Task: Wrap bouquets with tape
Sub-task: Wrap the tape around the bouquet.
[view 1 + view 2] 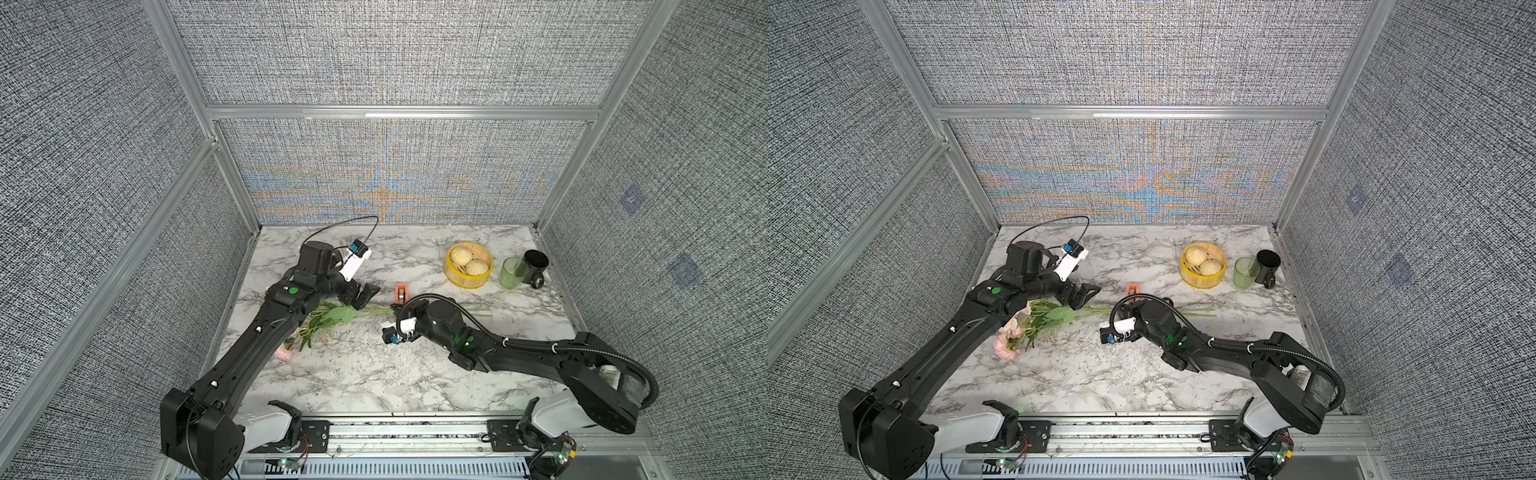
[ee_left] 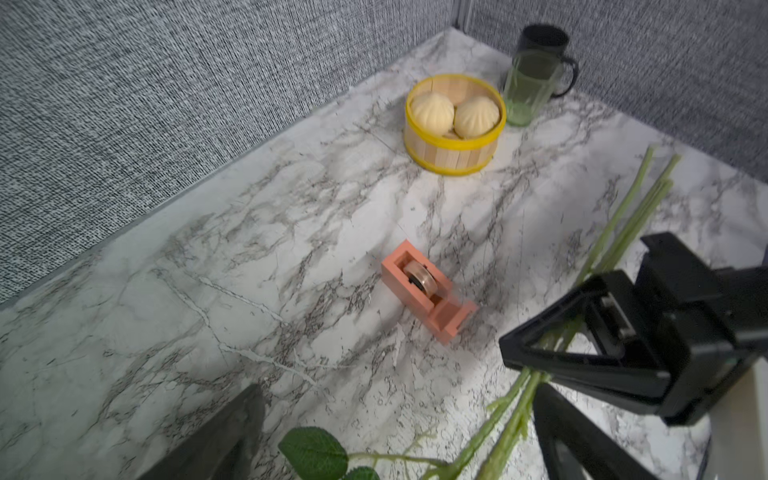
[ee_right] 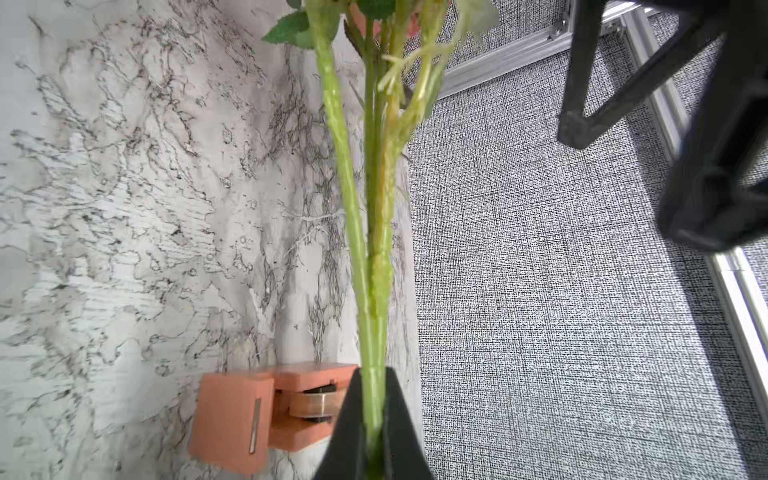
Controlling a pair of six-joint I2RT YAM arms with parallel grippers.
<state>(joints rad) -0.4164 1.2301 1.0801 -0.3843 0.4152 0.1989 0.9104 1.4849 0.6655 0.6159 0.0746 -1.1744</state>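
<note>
Where the tabletop (image 1: pixel 374 374) nears its left edge, the bouquet (image 1: pixel 332 316) is held up above it with its pink blooms toward that edge, partly under the left arm. Its long stems run rightward across the middle. The left hand (image 1: pixel 365 298) hangs over the stems just right of the leaves, released and spread wide; in the left wrist view the stems pass between its fingers (image 2: pixel 224 449), which grip nothing. It does not touch them. Just beyond, toward the back edge, the tape (image 1: pixel 401 293) stands on the tabletop in its salmon holder, lower than the stems and apart from both hands. The right hand (image 3: pixel 373 399) is clenched on the stems, which rise out from between its closed fingers in the right wrist view, with the tape just beside it. The stem ends poke out to the right past this hand. Toward the back right corner sits a basket (image 1: pixel 468 283) holding two buns (image 1: pixel 461 255), then a green glass (image 1: pixel 512 274) touching or just beside a black mug (image 1: pixel 536 262).
</note>
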